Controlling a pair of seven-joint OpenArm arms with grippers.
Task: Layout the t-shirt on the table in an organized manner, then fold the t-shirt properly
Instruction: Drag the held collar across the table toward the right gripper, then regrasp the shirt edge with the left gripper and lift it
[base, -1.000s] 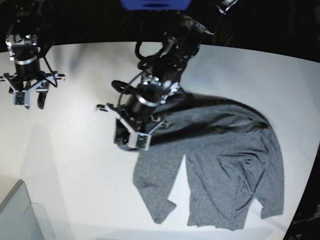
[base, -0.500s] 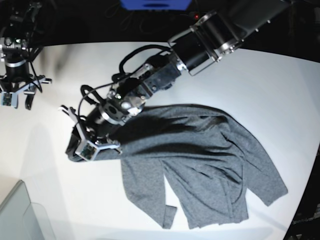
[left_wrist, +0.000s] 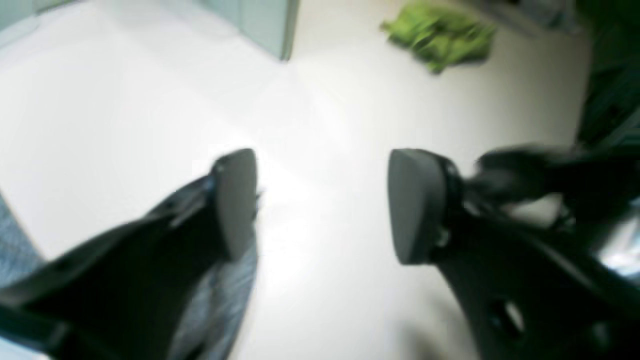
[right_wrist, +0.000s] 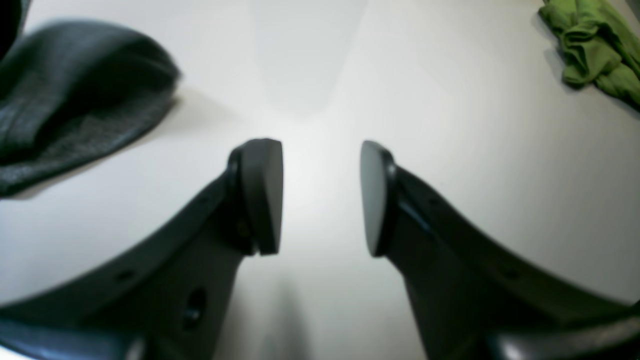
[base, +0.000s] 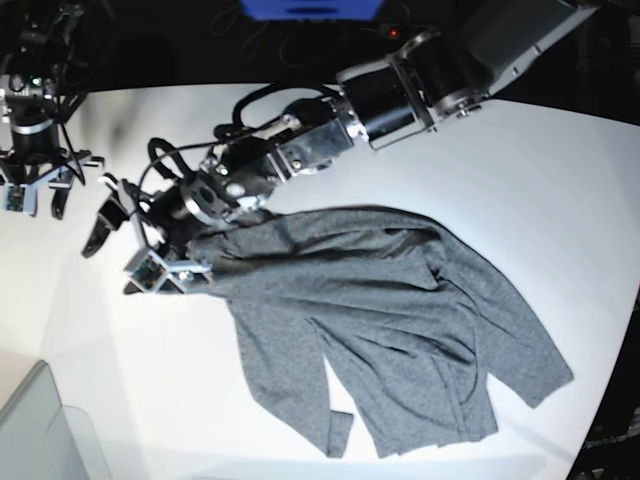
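The dark grey t-shirt lies spread and wrinkled on the white table, with two sleeves or flaps pointing toward the front edge. My left gripper reaches across to the shirt's left corner. In the left wrist view the left gripper stands open over bare table, and shirt fabric lies under its left finger, not pinched. My right gripper hovers at the far left, apart from the shirt. The right gripper is open and empty, with a dark grey fabric fold at the upper left of its view.
A translucent grey bin sits at the front left corner, and the bin also shows in the left wrist view. A crumpled green cloth lies beyond the right gripper; the green cloth is blurred in the left wrist view.
My left gripper dragged the shirt's corner leftward across the table, then opened and let it go. The shirt now lies wider and flatter. The right gripper shifted slightly left.
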